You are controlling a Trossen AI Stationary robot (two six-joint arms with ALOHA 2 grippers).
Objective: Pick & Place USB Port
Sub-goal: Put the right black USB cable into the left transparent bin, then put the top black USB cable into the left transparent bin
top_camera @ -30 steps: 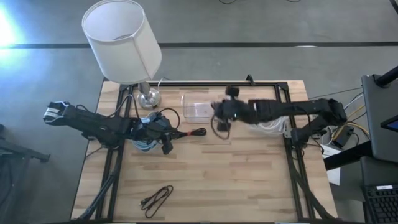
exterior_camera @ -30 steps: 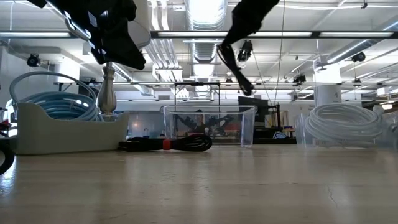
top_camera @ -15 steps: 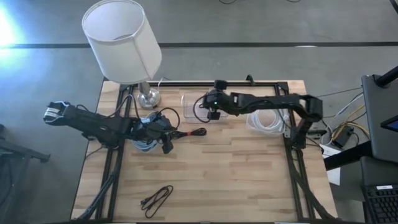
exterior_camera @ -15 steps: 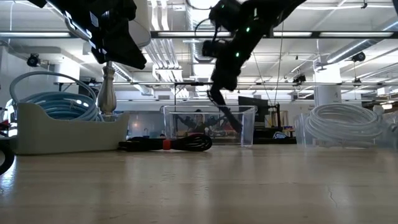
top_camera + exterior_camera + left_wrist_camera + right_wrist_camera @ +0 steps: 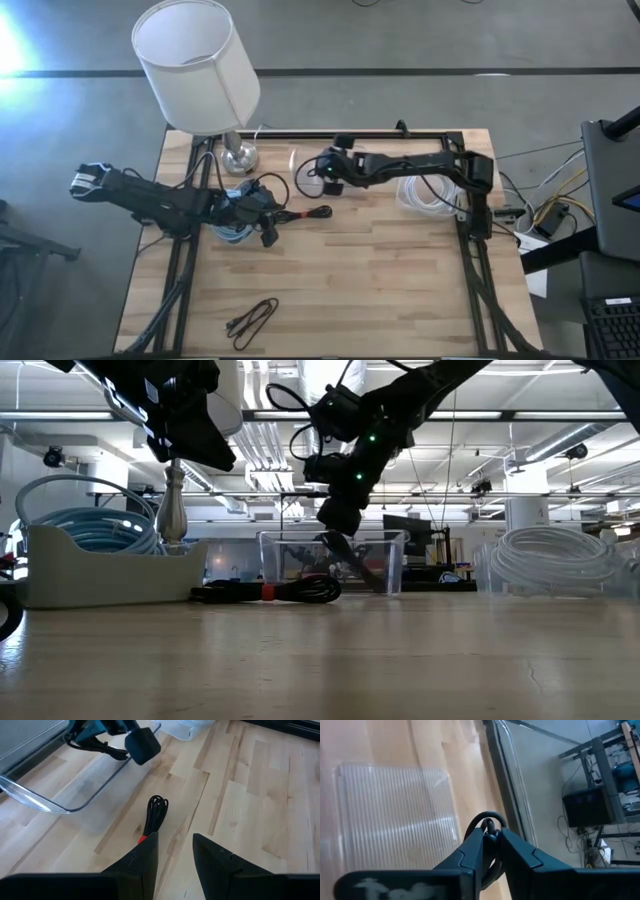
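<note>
My right gripper (image 5: 323, 180) is shut on a coiled black USB cable (image 5: 487, 822) and hangs over the clear plastic container (image 5: 300, 156) at the table's far middle. In the low view the cable's lower end (image 5: 355, 565) dangles down inside the container's walls (image 5: 392, 560). My left gripper (image 5: 266, 228) is open and empty, held above the table at the left. A second black cable bundle with a red tie (image 5: 155, 814) lies flat on the table just ahead of it. My right gripper pinches a loop of the black cable (image 5: 489, 829) between its two fingers. The fingers come from above, slanting down from the table's right. The cable hangs slack below the fingers; I cannot tell whether its end touches the container's floor.
A lamp with a white shade (image 5: 196, 62) stands at the far left. A grey bin with blue cable (image 5: 95, 555) sits below my left arm. A white cable coil (image 5: 430, 195) lies at the right, and another black cable (image 5: 252, 320) near the front edge.
My right gripper has gone toward the table's left edge and down with the black cable. It now stands over the clear container, and the cable's hanging end has come down inside the container's walls.
</note>
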